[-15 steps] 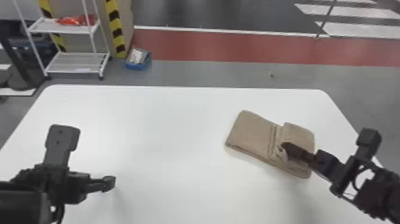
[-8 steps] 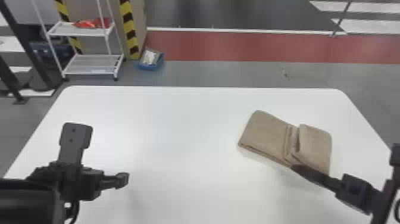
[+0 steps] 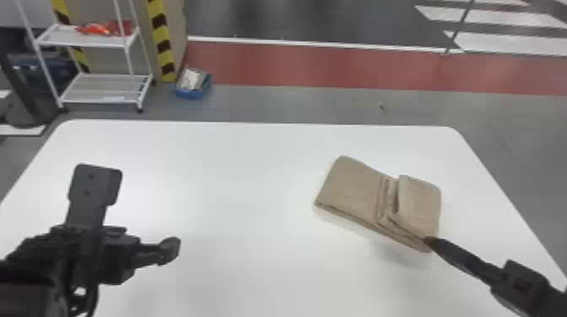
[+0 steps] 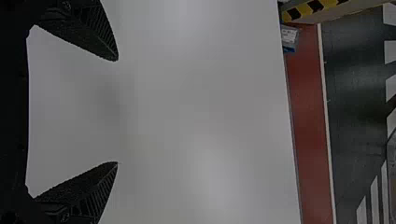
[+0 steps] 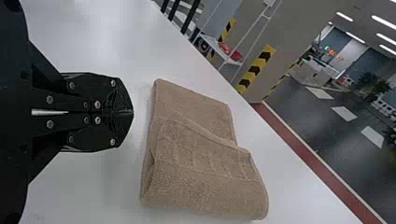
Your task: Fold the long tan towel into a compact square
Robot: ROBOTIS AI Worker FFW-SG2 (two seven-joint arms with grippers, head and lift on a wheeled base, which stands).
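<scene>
The tan towel lies on the right half of the white table, its right end folded over on top with a small upright ridge at the flap's edge. At the towel's near right corner is my right gripper. In the right wrist view the right gripper has its fingertips pressed together, with a strip of table between them and the towel. My left gripper is over the left part of the table, away from the towel. The left wrist view shows the left gripper with fingers wide apart, nothing between them.
The white table has its far edge before a grey floor with a red strip. Beyond it stand a white wheeled rack and a small blue box on the floor.
The right gripper has drawn back from on top of the towel's folded end to its near right corner. The head view has shifted slightly between frames; the left gripper has risen and moved a little to the right over the table.
</scene>
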